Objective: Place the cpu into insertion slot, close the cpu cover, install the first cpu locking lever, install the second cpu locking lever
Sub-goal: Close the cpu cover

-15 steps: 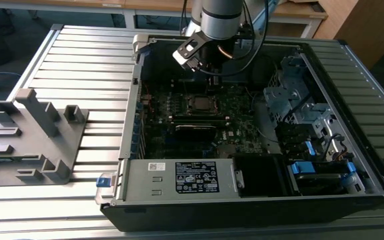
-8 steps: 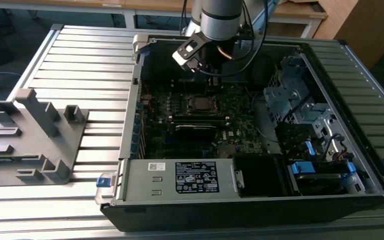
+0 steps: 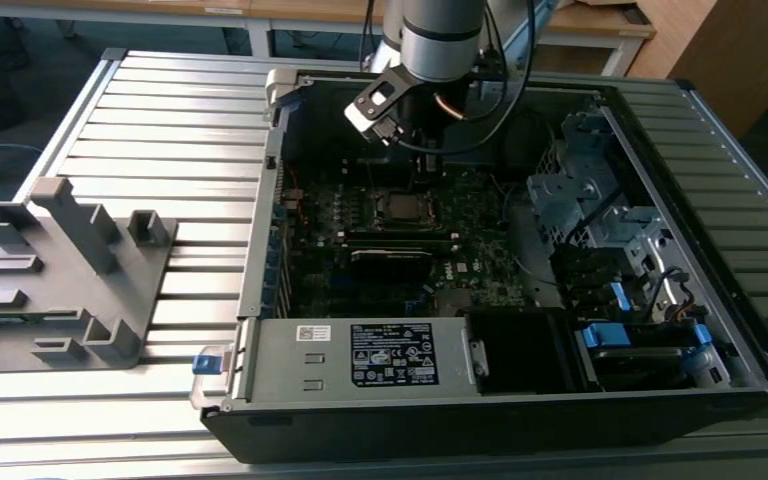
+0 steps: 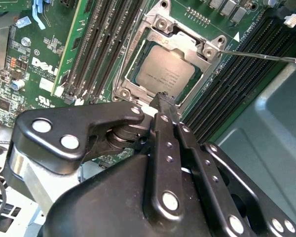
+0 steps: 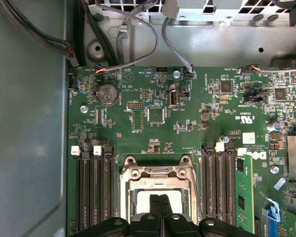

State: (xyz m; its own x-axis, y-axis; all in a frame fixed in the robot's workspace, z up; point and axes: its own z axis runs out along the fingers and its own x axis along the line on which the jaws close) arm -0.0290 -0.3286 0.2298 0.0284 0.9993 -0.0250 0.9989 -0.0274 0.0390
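Note:
The cpu (image 4: 160,71), a dull silver square, lies in the insertion slot (image 3: 404,207) on the green motherboard. The cpu cover (image 4: 180,42), a silver frame, lies flat over it, and the chip shows through its cut-out. One thin locking lever (image 4: 259,55) sticks out from a corner of the socket across the black memory slots. My gripper (image 4: 163,98) is shut with nothing between its fingers. Its tip hangs at the edge of the cover; I cannot tell whether it touches. The first wrist view has the gripper (image 5: 161,198) over the cpu (image 5: 142,201) and the cover (image 5: 158,174). In the exterior view the gripper (image 3: 427,165) is just behind the socket.
Black memory slots (image 5: 93,187) flank the socket on both sides. The open case's walls (image 3: 271,200) surround the board, with a drive cage (image 3: 584,190) at the exterior view's right and a power supply (image 3: 357,355) in front. A grey fixture (image 3: 71,270) stands outside the case.

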